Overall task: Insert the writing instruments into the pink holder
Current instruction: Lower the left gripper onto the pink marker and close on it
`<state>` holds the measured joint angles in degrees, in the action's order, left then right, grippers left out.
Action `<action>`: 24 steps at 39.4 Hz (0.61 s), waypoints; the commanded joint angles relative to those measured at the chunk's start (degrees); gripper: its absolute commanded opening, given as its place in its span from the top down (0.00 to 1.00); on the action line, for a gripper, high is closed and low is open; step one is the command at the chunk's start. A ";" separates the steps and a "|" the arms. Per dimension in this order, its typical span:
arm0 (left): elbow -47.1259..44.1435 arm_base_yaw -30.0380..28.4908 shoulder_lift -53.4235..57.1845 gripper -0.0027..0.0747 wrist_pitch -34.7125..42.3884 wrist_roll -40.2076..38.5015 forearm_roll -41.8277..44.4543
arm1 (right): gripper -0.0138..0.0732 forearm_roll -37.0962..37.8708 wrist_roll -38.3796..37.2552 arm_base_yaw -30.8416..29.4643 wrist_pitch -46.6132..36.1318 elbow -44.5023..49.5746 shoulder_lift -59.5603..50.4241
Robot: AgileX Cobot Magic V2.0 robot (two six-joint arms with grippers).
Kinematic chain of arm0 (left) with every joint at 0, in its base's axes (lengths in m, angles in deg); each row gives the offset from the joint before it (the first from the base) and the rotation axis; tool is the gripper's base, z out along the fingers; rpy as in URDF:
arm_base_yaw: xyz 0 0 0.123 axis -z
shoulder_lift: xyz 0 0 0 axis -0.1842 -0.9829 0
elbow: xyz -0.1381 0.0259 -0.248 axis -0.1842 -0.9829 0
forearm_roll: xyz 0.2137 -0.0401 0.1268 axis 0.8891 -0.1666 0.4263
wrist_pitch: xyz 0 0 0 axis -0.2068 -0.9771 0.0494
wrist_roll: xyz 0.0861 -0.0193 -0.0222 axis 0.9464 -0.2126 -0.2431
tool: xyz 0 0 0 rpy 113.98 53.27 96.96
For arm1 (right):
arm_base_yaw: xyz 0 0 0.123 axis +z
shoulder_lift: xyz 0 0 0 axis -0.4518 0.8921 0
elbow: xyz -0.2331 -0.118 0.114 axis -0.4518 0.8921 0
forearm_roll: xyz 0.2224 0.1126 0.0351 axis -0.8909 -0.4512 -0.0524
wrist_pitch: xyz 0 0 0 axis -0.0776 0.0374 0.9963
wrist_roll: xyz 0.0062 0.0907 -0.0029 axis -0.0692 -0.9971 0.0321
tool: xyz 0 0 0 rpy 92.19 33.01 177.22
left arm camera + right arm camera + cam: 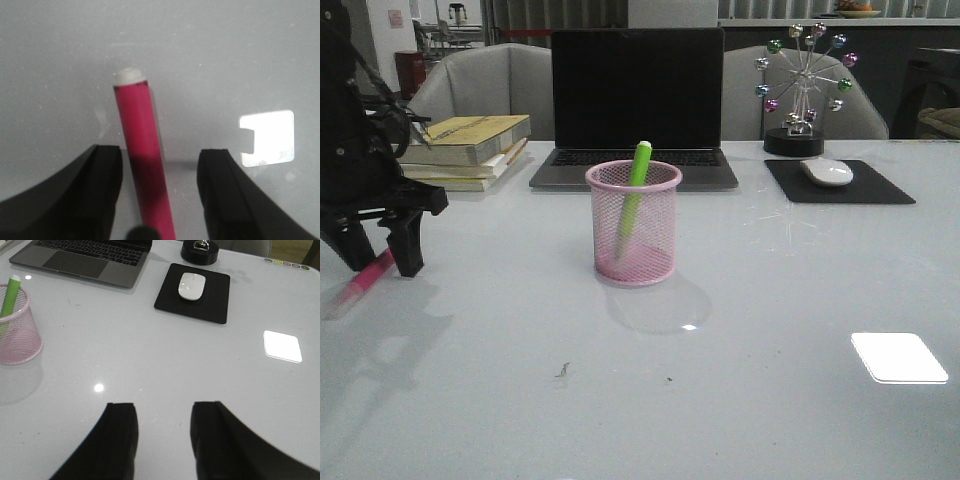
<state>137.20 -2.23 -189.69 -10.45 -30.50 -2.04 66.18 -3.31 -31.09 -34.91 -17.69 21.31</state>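
The pink holder [634, 235] stands in the middle of the table, with the green marker [635, 190] leaning inside it, top end above the rim. In the right wrist view the holder [17, 335] and green marker [10, 295] show at the edge. At the table's left, the pink-magenta marker [365, 283] lies flat. My left gripper [382, 250] is open and low over it. In the left wrist view the marker [142, 150] runs between the fingers, nearer one and touching neither; the gripper [161, 151] straddles it. My right gripper [163, 407] is open over bare table, holding nothing.
A laptop [636, 110] stands open behind the holder. Stacked books [470, 145] lie at the back left. A white mouse [827, 171] rests on a black pad [880, 190] at the back right, by a ferris-wheel ornament [805, 85]. Grey chairs stand beyond the table.
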 commanded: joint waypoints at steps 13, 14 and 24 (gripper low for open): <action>1.62 0.34 2.19 0.76 -0.44 -0.20 -0.83 | 0.39 -0.24 0.60 -0.27 -4.26 -1.56 -0.24; 1.62 0.34 2.19 0.80 -0.62 -0.20 -0.83 | 0.39 -0.24 0.60 -0.27 -4.26 -1.56 -0.24; 1.85 0.34 2.19 0.84 -0.46 -0.09 -0.83 | 0.39 -0.24 0.60 -0.27 -4.26 -1.56 -0.24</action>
<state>137.64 -2.23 -189.95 -10.78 -30.37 -2.04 66.18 -3.31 -31.09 -34.91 -17.69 21.31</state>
